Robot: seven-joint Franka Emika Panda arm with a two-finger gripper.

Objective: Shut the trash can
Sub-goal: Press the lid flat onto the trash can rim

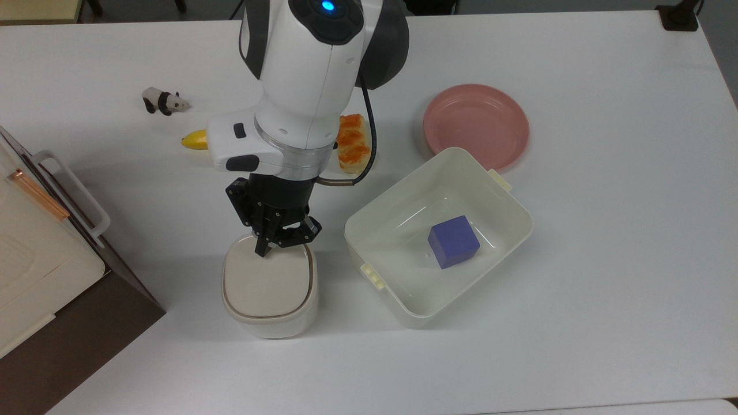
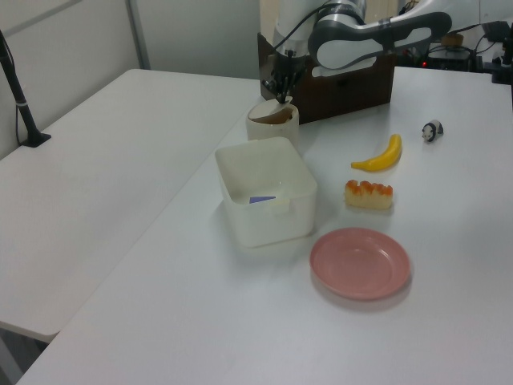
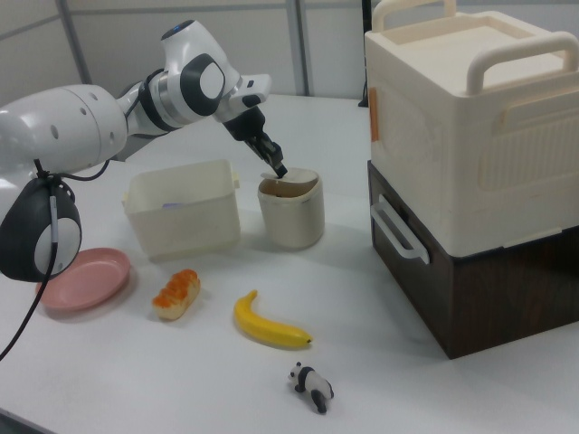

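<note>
Going left to right across the top view: a cream box on a dark brown cabinet [image 1: 86,340] is sitting at the left edge of the white table [image 1: 605,259]. A toy panda [image 1: 160,101] is standing further up the table, with a banana [image 1: 196,139] just to its right, partly tucked under the arm.

The trash can [image 1: 270,288] is sitting right of the cabinet and just left of the cream tub [image 1: 507,199]. Its beige lid [image 1: 268,282] is still partly raised over the rim; in the right view [image 3: 291,220] it is sitting tilted, with a wide gap showing under the edge [image 3: 298,190] nearest the arm.

The gripper [image 1: 275,245] is pointing down at the lid's edge nearest the arm, fingers drawn narrow with only a small gap between them, nothing held. The tip is touching or just above the lid; can't tell which. In the left view [image 2: 282,90] it is hanging directly over the can [image 2: 272,123], in front of the cabinet [image 2: 345,84].

An orange-topped cake slice [image 1: 353,145] is lying right of the arm's wrist. The tub is holding a blue cube [image 1: 454,241] on its floor. A pink plate [image 1: 476,122] is lying beyond the tub, its near rim hidden behind the tub's wall.
</note>
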